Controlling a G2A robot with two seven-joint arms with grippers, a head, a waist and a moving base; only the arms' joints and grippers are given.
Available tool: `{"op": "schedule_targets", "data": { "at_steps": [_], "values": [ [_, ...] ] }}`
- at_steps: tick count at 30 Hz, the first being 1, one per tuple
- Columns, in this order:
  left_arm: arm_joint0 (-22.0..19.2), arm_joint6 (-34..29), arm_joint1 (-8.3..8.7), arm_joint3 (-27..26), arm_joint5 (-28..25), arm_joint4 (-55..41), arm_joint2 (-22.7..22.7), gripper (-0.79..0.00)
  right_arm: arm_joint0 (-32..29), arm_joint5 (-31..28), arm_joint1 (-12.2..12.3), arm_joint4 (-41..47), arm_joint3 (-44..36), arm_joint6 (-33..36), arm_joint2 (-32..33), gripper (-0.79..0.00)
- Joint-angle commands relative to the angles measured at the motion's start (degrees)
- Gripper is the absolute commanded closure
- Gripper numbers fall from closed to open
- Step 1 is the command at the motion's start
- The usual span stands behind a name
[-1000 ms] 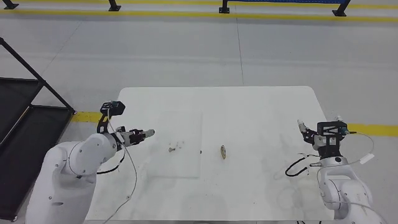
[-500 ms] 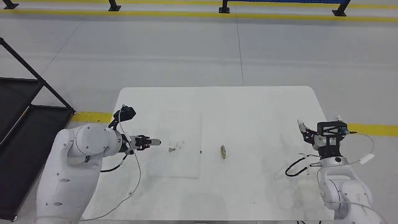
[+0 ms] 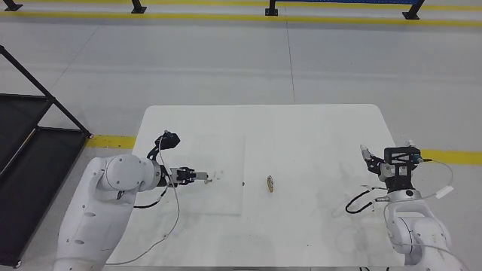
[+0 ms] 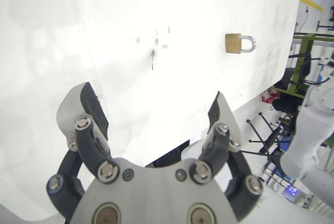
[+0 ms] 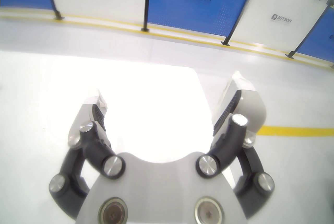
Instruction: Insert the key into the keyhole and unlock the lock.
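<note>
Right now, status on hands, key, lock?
Left hand open, short of key. Right hand open, at table edge. Lock lies apart, untouched. Nothing between hand and key.

We see the padlock [image 4: 236, 43], a small brass body with a silver shackle pointing toward the frame's right edge, lying flat at the right of the left wrist view. The key [image 4: 152, 62], a thin dark sliver, lies well apart near centre.
</note>
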Motion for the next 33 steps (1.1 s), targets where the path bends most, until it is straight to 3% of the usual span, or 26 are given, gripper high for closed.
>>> {"op": "schedule_targets", "data": {
  "at_steps": [1,4,8,11,20,22,33],
  "values": [
    [-0.08,1.06,0.10,0.58,-1.44,0.26,0.77,-0.696,0.00,0.00,0.00,0.00,0.00,0.00,0.00,-0.785],
    [0.06,2.58,0.24,1.08,-2.83,1.45,1.86,-0.566,0.00,0.00,0.00,0.00,0.00,0.00,0.00,-0.785],
    [0.61,4.65,0.48,0.61,-4.61,4.66,3.41,-0.560,0.00,0.00,0.00,0.00,0.00,0.00,0.00,-0.785],
    [1.07,5.84,0.63,0.41,-5.56,6.12,4.25,-0.628,0.00,0.00,0.00,0.00,0.00,0.00,0.00,-0.785],
    [1.89,10.16,0.81,0.83,-5.92,9.74,6.98,-0.486,0.00,0.00,0.00,0.00,0.00,0.00,0.00,-0.785],
    [1.94,10.76,0.82,0.91,-5.98,10.12,7.66,-0.425,0.00,0.00,0.00,0.00,0.00,0.00,0.00,-0.785],
    [2.13,11.58,1.11,0.75,-6.62,10.70,9.25,-0.342,0.00,0.00,0.00,0.00,0.00,0.00,0.00,-0.785]
  ]
}}
